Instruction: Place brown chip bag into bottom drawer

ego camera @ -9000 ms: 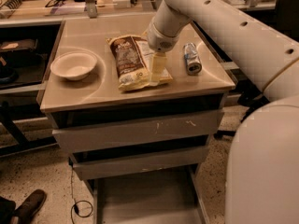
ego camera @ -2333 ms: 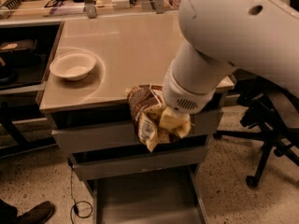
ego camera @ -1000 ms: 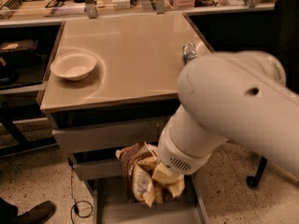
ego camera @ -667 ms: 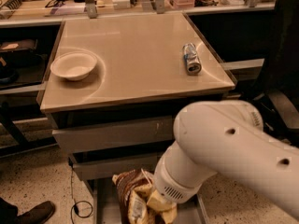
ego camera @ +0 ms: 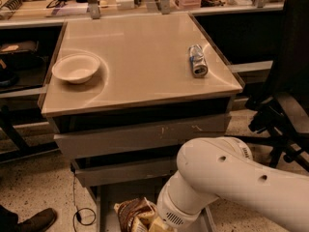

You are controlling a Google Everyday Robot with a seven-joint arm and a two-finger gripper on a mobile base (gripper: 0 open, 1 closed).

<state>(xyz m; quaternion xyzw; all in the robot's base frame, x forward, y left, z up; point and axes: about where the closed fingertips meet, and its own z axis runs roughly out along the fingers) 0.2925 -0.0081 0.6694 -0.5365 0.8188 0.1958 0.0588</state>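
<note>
As your gripper (ego camera: 155, 224) holds its fingers clamped on the crinkly brown chip bag (ego camera: 134, 211) over the grey metal bottom drawer (ego camera: 107, 204), only release remains

So the tan table top (ego camera: 145, 57) fills the middle of the frame, smooth and a bit shiny, with a darker edge all round. Only two things sit on it. A white bowl (ego camera: 76, 68) is upright over on the left side, near the left edge. A silver-blue can (ego camera: 197, 60) lies on its side over on the right, close to the right edge, well apart from the bowl. Below it there's speckled floor (ego camera: 38, 187) with a thin black cable (ego camera: 77, 211) looping across it at lower left. The gripper (ego camera: 153, 224) is down at the bottom edge of the frame, right by the brown chip bag (ego camera: 134, 212) over the bottom drawer (ego camera: 107, 204).
</note>
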